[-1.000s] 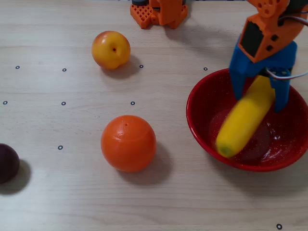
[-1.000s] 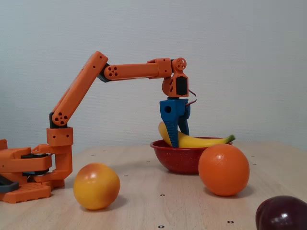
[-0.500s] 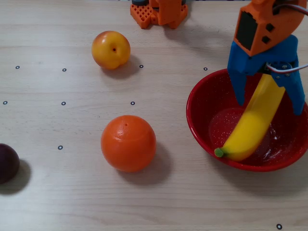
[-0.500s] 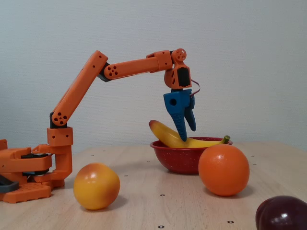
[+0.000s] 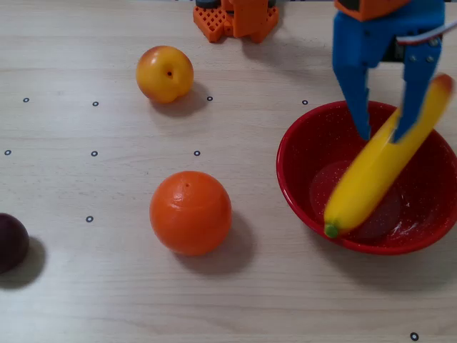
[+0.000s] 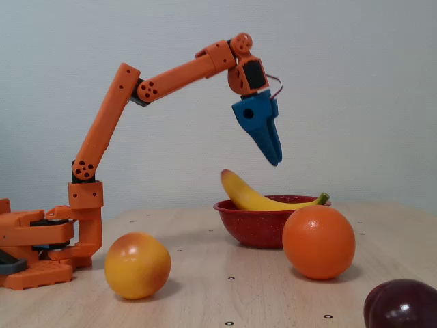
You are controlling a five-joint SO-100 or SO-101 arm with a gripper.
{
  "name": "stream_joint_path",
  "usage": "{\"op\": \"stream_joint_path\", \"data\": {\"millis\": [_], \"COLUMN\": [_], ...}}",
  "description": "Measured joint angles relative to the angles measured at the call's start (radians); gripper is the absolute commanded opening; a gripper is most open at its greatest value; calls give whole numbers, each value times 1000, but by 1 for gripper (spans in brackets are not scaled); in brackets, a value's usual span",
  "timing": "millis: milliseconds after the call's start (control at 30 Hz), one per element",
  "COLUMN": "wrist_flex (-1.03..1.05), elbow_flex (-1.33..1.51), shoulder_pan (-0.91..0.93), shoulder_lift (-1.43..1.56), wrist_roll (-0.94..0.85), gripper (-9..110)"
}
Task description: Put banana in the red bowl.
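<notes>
A: Three round fruits and one long one lie in the overhead view. What sits where?

B: The banana (image 5: 378, 171) rests in the red bowl (image 5: 300, 187), its green stem tip on the near rim and its reddish end over the far rim. The gripper (image 5: 385, 132) hangs above it, blue fingers (image 5: 355, 86) nearly closed and holding nothing. An orange ball (image 5: 190, 212) lies left of the bowl, a yellow-red fruit (image 5: 164, 73) farther up, a dark fruit (image 5: 11, 242) at the left edge, all on the wooden table (image 5: 107, 286).

A: And the fixed view?

B: The gripper (image 6: 274, 158) points down, well clear above the banana (image 6: 254, 197), which leans across the red bowl (image 6: 249, 222). Jaw spacing is hard to judge from this side. The orange ball (image 6: 318, 241) overlaps the bowl's right side; the yellow-red fruit (image 6: 137, 265) and dark fruit (image 6: 403, 304) sit nearer the camera.
</notes>
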Motion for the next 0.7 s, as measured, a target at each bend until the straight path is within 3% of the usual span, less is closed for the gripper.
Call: {"op": "stream_joint_path", "data": {"millis": [400, 700], "wrist_flex": [-2, -187], "elbow_flex": [149, 540], "shoulder_pan": [95, 195], "shoulder_lift": [262, 630], "wrist_roll": [32, 132], "gripper": [0, 0]}}
